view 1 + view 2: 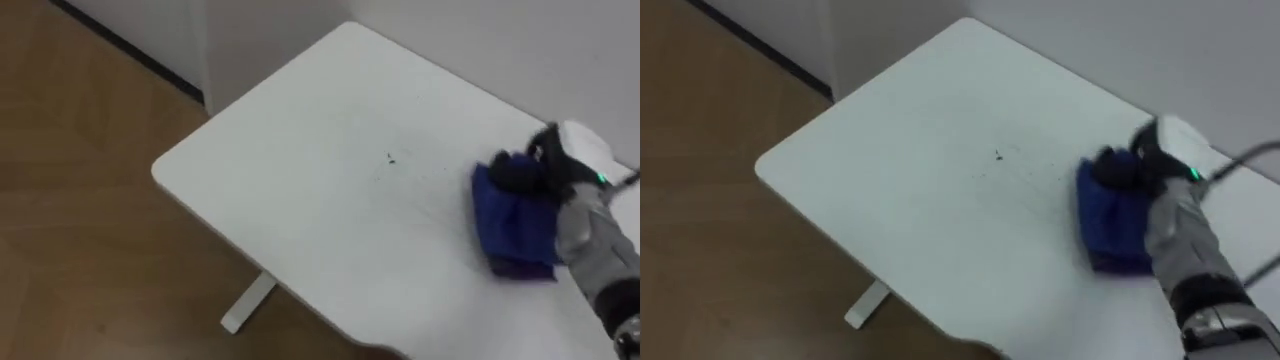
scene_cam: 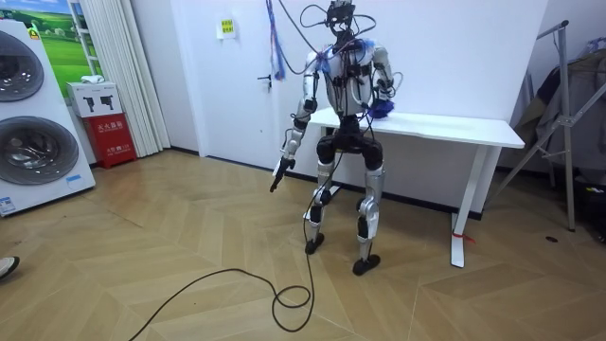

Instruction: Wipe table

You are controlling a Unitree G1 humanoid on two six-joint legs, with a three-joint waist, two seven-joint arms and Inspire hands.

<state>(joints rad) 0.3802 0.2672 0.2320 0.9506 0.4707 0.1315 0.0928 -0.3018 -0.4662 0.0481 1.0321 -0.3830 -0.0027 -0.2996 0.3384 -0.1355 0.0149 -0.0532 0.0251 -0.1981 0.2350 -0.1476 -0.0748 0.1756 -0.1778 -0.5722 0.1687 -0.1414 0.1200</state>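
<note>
A blue cloth (image 1: pixel 512 222) lies bunched on the white table (image 1: pixel 300 190), near its right side. My right hand (image 1: pixel 540 175) holds the cloth in its closed dark fingers and is moving it, and the grey forearm comes in from the lower right. A few small dark specks (image 1: pixel 391 158) mark the tabletop left of the cloth. In the room view I stand at the table's end near the white wall, and my left hand (image 2: pixel 280 170) hangs relaxed at my side, away from the table.
The table's near left corner (image 1: pixel 160 170) juts over the wooden floor, with a white table foot (image 1: pixel 247 302) below. In the room view, washing machines (image 2: pixel 28 123) and a red box (image 2: pixel 112 137) stand at the left, a metal rack (image 2: pixel 568 123) at the right.
</note>
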